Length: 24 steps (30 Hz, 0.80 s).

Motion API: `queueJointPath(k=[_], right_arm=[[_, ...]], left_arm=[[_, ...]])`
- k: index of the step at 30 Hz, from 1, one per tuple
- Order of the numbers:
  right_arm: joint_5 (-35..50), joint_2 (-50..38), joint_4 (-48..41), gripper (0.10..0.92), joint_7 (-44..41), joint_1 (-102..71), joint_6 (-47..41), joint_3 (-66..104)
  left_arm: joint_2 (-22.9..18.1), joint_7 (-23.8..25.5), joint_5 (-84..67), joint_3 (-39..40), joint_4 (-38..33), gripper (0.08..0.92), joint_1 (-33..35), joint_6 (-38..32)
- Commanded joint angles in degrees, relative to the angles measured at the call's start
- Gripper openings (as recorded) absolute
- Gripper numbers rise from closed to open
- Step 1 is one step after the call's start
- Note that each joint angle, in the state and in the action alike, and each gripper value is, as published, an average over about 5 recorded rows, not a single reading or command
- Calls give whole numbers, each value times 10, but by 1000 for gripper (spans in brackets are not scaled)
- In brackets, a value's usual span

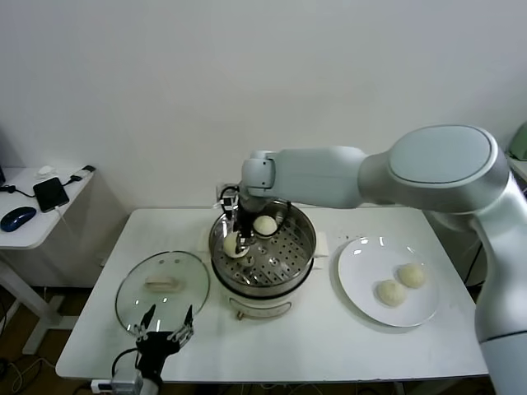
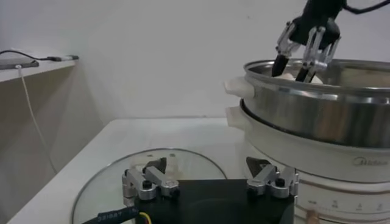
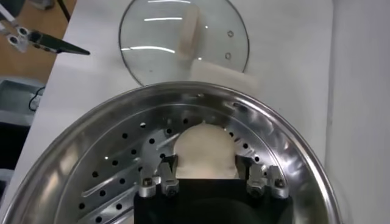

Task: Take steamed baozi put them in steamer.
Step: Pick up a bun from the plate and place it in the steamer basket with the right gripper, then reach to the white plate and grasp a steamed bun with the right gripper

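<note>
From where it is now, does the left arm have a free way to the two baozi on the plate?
Probably not: the left hand waits by the glass lid, and the steamer stands between it and the plate.

A white table [image 1: 99,329] is seen carrying three things directly: a round glass lid [image 1: 162,290] toward the robot's left, the steamer [image 1: 263,255] at the middle, and a flat white plate [image 1: 362,296] toward the right.

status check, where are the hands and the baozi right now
Right hand open, down in the steamer over a baozi. Second baozi in steamer, two on the plate. Left hand open, idle by the glass lid. Nothing in the way.
</note>
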Motion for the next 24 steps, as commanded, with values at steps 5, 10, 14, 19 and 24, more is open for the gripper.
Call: queueJointPath(k=[5, 10, 14, 19, 24], right_arm=[[-19, -20, 7, 821, -34, 22, 27, 1], [-39, -104, 57, 823, -106, 103, 77, -13], [-54, -222, 106, 823, -158, 185, 110, -42], [-116, -388, 201, 823, -182, 286, 133, -132], [-229, -531, 267, 823, -165, 272, 142, -199]], left_arm=[[0, 0, 1, 0, -3, 823, 3, 0], [-2, 1, 4, 1, -10, 823, 6, 2], [-3, 2, 7, 2, -16, 823, 8, 2], [-3, 3, 9, 3, -18, 823, 8, 2], [-1, 2, 9, 2, -14, 823, 6, 0]])
